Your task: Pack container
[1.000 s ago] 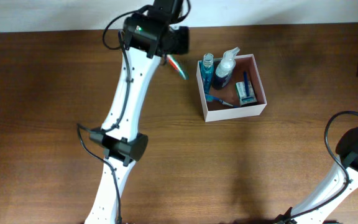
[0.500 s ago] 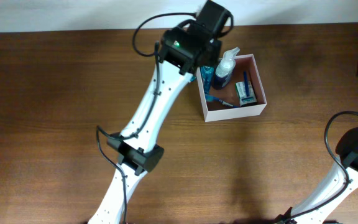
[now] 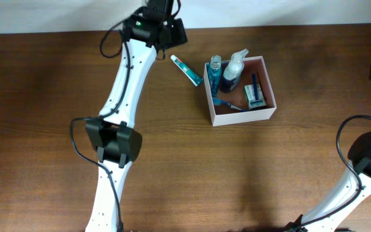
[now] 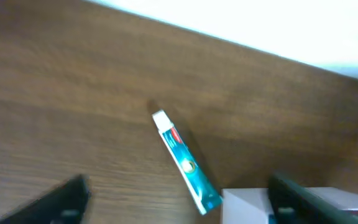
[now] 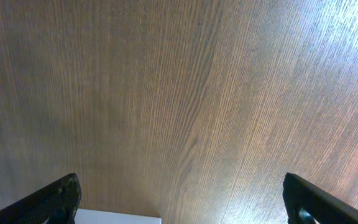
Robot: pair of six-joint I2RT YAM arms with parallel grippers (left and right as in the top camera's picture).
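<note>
The container [image 3: 244,116] sits on the wooden counter [image 3: 50,122] at about 1 o'clock from the counter's middle in the overhead view. It is square and shallow, with thin white walls and a reddish-brown floor. Inside, along its 10 to 12 o'clock side, are a small blue bottle with a clear cap [image 3: 215,71] and a dark blue pump bottle with a white head [image 3: 234,69]. A green-and-white packet [image 3: 256,97] lies toward 4 o'clock, and a slim blue item [image 3: 226,103] lies toward 7 o'clock; it is too small to name.

A teal toothpaste tube [image 3: 187,69] lies flat on the counter outside the container, at its 10 o'clock. The white cap points to 10 o'clock and the tail to 4 o'clock. The tail ends just beside the left wall, and I cannot tell whether it touches.

The left arm [image 3: 126,84] reaches up to the counter's far edge at 11 o'clock, close to the tube. In the left wrist view, the left fingers [image 4: 64,200] are spread wide and released, with nothing between them. The tube lies ahead on the counter, and a white corner of the container shows at 5 o'clock of that view.

The right arm [image 3: 359,174] stays at the counter's 4 o'clock corner, well apart from the container. The right fingers [image 5: 53,198] are also spread wide and released, over bare wood grain.
</note>
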